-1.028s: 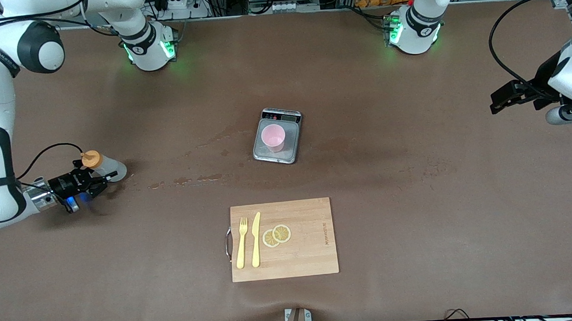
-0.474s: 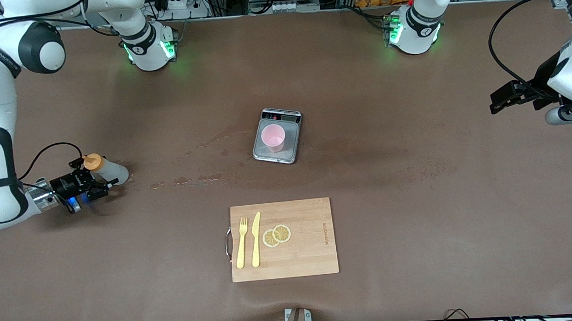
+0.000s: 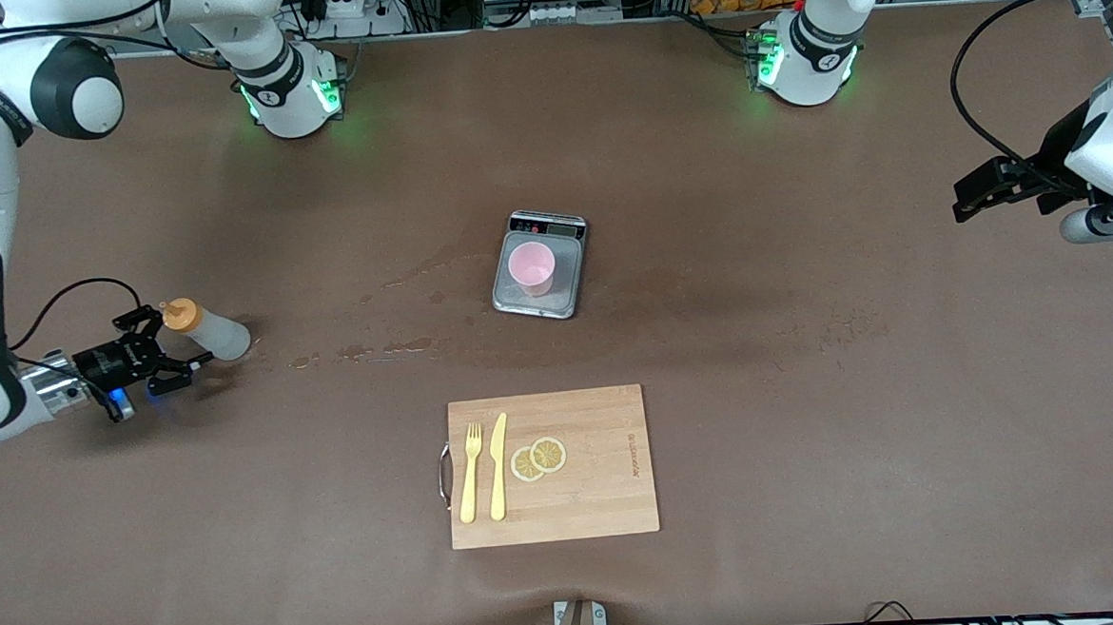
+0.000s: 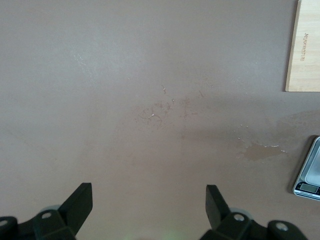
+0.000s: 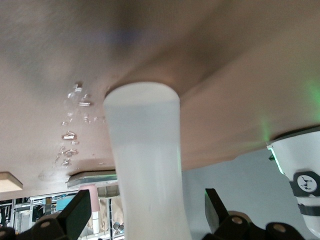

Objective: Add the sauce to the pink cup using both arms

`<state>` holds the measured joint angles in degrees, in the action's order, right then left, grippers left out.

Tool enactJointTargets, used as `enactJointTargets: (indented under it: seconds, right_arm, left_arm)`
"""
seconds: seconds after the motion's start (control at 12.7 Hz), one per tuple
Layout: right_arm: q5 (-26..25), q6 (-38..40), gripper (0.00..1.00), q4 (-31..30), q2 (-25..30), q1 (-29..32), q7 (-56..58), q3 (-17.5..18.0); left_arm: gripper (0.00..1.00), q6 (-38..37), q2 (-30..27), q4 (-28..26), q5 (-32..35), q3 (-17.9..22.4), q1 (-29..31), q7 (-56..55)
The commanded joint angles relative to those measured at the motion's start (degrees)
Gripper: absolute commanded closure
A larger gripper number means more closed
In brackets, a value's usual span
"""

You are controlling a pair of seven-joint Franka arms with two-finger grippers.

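Right gripper (image 3: 170, 355): jaws spread wide, gripping nothing, low over the table at the right arm's end. Sauce (image 3: 207, 332) upright on the table, its body at the fingertips and not pinched; well apart from the pink cup (image 3: 531, 265), which sits on the grey scale (image 3: 540, 277) mid-table. Left gripper (image 3: 974, 195): jaws likewise spread, empty, waiting over the left arm's end.

Risks, judged: closing off-centre could knock the narrow bottle over or pinch it askew; a hard squeeze might spurt sauce early. Wet patches (image 3: 368, 350) between bottle and scale suggest spills.

Right wrist view: bottle body (image 5: 147, 175) between the spread fingers, clear gaps either side, unreadable from the front view. Front view alone gives the orange cap and the cutting board (image 3: 551, 466) with fork, knife, lemon slices.
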<state>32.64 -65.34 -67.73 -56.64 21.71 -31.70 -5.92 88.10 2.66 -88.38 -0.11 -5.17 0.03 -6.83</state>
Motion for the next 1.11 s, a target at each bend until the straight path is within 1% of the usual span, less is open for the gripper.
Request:
enactJointTargets:
  seconds: [0.0, 0.24, 0.55, 0.79, 1.03]
  right_arm:
    - [-1.0, 4.0, 0.00, 6.1, 1.0, 1.5, -1.6, 0.0]
    - [-1.7, 4.1, 0.00, 7.3, 5.7, 1.4, -1.4, 0.0]
    - [-4.2, 4.2, 0.00, 11.6, 9.3, -0.6, -1.2, 0.1]
    - [-9.1, 4.2, 0.00, 11.7, 13.9, -5.7, -1.3, 0.2]
    - [-9.7, 3.8, 0.00, 11.7, 19.3, -10.4, -1.2, 0.3]
  left_arm:
    - [0.00, 0.2, -0.9, -0.4, -0.5, 0.1, 0.1, 1.1]
    - [0.00, -0.1, -1.6, 0.0, -0.5, 0.2, 0.2, 1.3]
    - [0.00, -0.1, -1.7, -0.1, -0.5, 0.3, 0.2, 1.3]
    - [0.00, -0.1, -1.7, -0.1, -0.5, 0.3, 0.6, 1.4]
    - [0.00, -0.1, -1.7, -0.3, -0.5, 0.3, 0.6, 1.4]
